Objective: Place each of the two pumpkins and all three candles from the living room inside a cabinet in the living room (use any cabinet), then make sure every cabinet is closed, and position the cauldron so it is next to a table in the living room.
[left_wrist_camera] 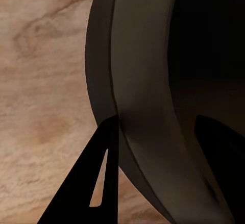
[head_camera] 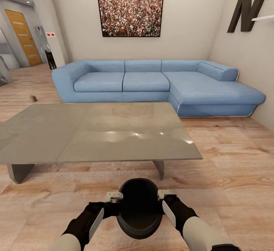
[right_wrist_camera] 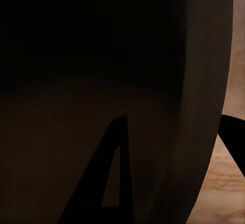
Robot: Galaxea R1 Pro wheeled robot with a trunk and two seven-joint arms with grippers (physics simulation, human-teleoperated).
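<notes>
I hold the black cauldron [head_camera: 139,209] above the wood floor, just in front of the grey slab table [head_camera: 95,133]. My left gripper [head_camera: 114,200] is shut on the left side of its rim, and my right gripper [head_camera: 165,199] is shut on the right side. In the left wrist view the cauldron's wall [left_wrist_camera: 143,81] runs between the two fingers [left_wrist_camera: 97,183]. The right wrist view has the cauldron's rim [right_wrist_camera: 204,81] between the fingers [right_wrist_camera: 109,183]. A small dark-brown candle [head_camera: 32,98] sits on the floor left of the sofa. Pumpkins and cabinet are out of view.
A blue corner sofa [head_camera: 152,83] stands behind the table against the far wall. The table's angled legs [head_camera: 19,171] rest on the floor near me. Open wood floor [head_camera: 236,167] lies to the right. A hallway with an orange door [head_camera: 23,37] opens at the far left.
</notes>
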